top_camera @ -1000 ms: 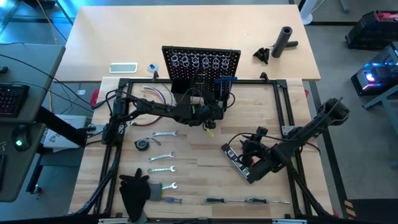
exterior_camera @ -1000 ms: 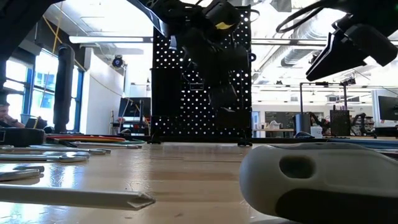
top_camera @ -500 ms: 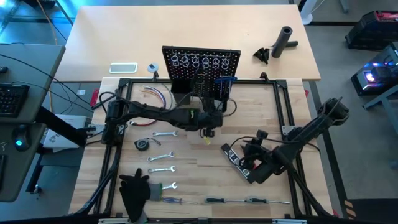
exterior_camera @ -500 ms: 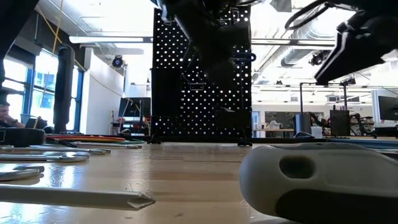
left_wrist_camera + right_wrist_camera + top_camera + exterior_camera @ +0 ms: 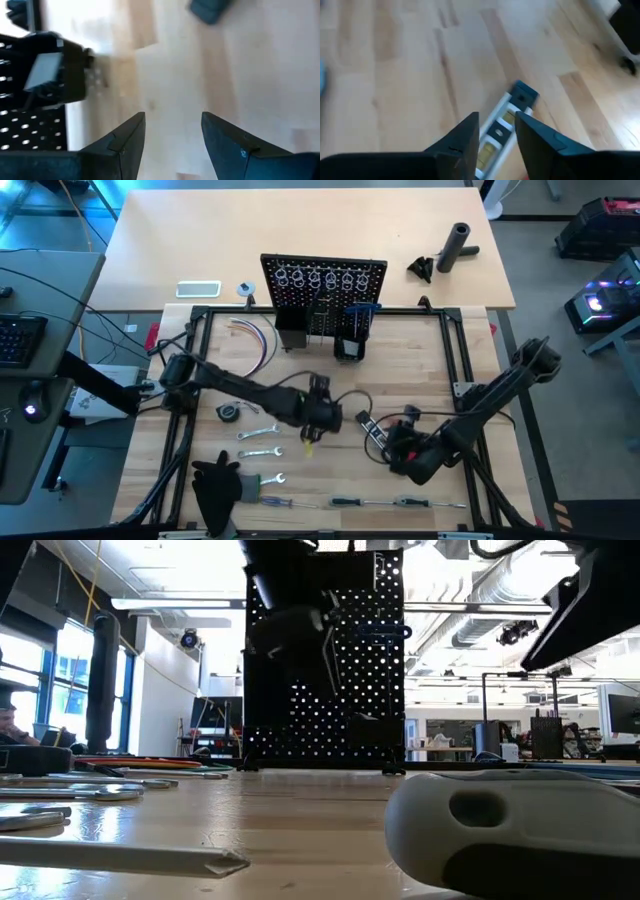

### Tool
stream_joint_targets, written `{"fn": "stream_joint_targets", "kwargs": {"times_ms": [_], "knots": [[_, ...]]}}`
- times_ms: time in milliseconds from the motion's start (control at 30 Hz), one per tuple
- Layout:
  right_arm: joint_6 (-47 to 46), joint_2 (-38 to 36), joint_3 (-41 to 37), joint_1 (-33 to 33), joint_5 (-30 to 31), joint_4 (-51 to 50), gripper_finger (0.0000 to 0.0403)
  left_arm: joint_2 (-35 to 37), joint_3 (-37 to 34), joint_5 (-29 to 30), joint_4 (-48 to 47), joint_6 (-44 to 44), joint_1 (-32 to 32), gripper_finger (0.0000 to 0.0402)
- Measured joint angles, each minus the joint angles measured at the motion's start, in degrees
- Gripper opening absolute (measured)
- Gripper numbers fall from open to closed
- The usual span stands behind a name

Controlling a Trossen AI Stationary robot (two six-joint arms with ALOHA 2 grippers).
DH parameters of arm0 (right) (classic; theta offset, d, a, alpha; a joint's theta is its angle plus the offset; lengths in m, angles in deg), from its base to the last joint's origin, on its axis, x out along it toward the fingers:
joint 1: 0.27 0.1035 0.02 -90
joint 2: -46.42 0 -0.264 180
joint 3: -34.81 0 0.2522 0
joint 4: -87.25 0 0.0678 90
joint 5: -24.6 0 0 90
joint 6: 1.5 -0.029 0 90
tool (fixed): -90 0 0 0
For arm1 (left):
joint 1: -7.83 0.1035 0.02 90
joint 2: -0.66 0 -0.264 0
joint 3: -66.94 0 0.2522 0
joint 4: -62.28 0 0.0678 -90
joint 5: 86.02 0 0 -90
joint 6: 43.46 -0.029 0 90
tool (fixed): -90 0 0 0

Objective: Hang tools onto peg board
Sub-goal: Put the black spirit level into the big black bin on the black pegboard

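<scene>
The left gripper (image 5: 172, 131) hangs over bare wood near the middle of the table (image 5: 300, 380), its fingers (image 5: 129, 135) spread apart with nothing between them. In the high view it sits at (image 5: 318, 418), in front of the peg board (image 5: 322, 288), which stands upright at the table's far edge with a row of silver rings along its top. The right gripper (image 5: 497, 131) is above the level (image 5: 501, 127), its fingers part open and not yet around it. The level lies flat on the table, right of centre (image 5: 371, 430). Several wrenches (image 5: 262, 430) lie on the left side of the table, and screwdrivers (image 5: 395, 502) along its near edge
</scene>
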Motion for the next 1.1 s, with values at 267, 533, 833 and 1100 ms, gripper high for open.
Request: {"fn": "stream_joint_targets", "kwargs": {"times_ms": [267, 533, 833, 1100], "knots": [[-0.6, 6.3, 0.0, -2.2, -2.3, 6.5, 0.0203, 0.0, -5.1, 0.2, 0.0, 3.6, -4.4, 0.0188], [-0.8, 10.4, 0.0, -4.5, -5.0, 9.5, 0.0215, 0.6, -11.8, 5.4, -0.9, 11.6, -8.1, 0.0188], [-1.7, 10.7, 0.0, -8.8, -5.7, 6.8, 0.0215, 9.4, -25.2, 8.3, 15.4, 18.7, -11.5, 0.0188], [-1.3, 13.2, 0.0, -12.2, -8.8, 5.9, 0.0215, 14.7, -38.6, 0.3, 43.7, 16.7, -12.7, 0.0188]]}}
